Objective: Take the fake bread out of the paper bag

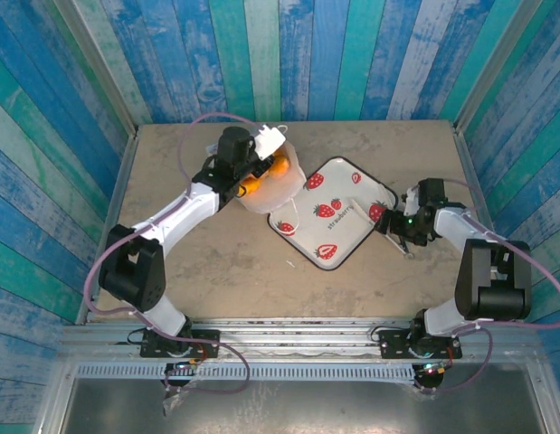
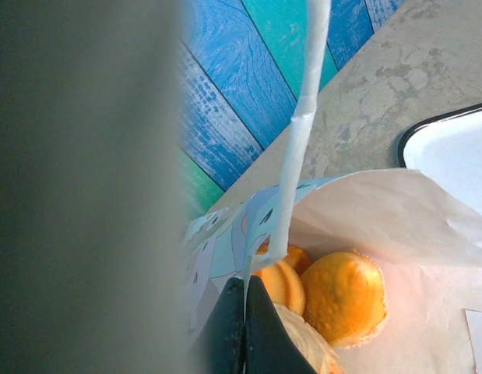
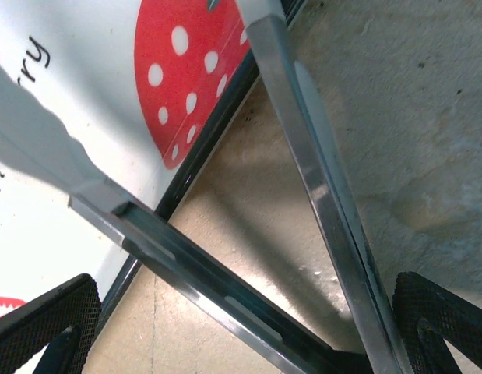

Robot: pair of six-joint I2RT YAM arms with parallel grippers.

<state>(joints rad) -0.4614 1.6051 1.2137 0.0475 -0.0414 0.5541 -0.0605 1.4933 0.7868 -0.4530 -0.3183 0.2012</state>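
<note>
While the left gripper (image 2: 245, 331) clamped the paper bag (image 2: 396, 210) at its rim, fake bread (image 2: 343, 296) lay just beyond its fingers (image 2: 225, 331); the right gripper (image 3: 244, 323) gaped, straddling metal tongs (image 3: 318, 195).

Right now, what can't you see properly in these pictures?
- Fake bread: in the left wrist view, the paper bag wall hides any pieces lower down, so they can't be counted.
- Grey blur: in the left wrist view, it is too close to the camera to identify.
- Tongs: in the right wrist view, the ends are cut off by the picture edges.
- Tray: in the right wrist view, most of it is cut off by the left and top edges.
</note>
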